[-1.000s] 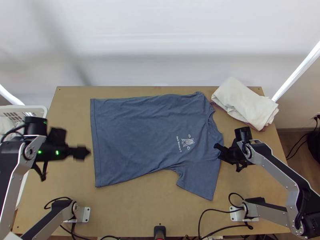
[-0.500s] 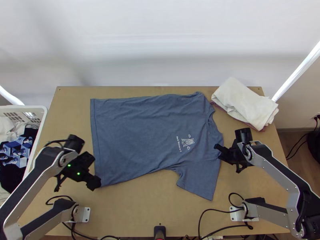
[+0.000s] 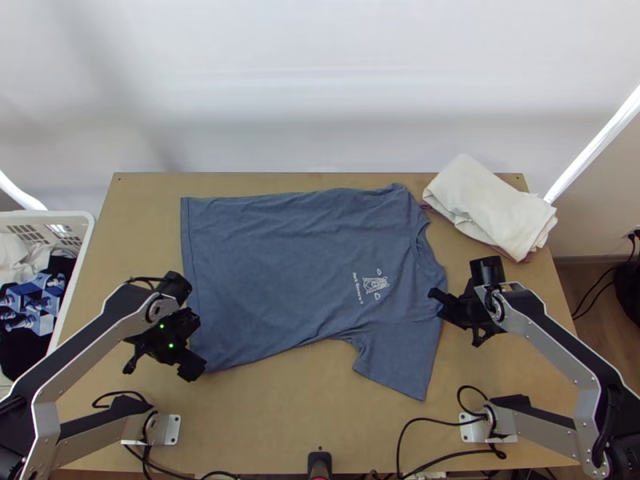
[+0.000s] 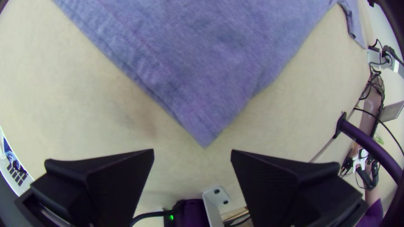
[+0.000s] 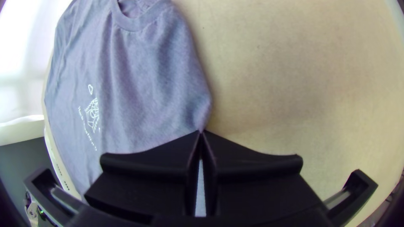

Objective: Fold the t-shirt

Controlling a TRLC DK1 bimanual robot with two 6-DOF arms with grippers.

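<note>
"Firstly, where was the t-shirt (image 3: 280, 272)?"

"It lay spread on the bench (image 3: 320, 424), print upward, one sleeve (image 3: 400, 356) toward the near edge."

"And what was holding it?"

"The right gripper (image 5: 201, 133) had its fingers closed on the shoulder, between collar (image 5: 134, 23) and sleeve. The left gripper (image 4: 192, 151) stood wide, near the hem corner (image 4: 204, 134), with no cloth pinched."

"How could this grasp be done well?"

"In my judgement, the left one needed to come low over the wood, let the corner enter well between its fingers, and only then close on both layers. If it took only one, the fold would probably become crooked. Afterwards, both grippers should have lifted together, with the edge lightly taut, avoiding the white cloth (image 3: 488, 204) by the far corner."
</note>
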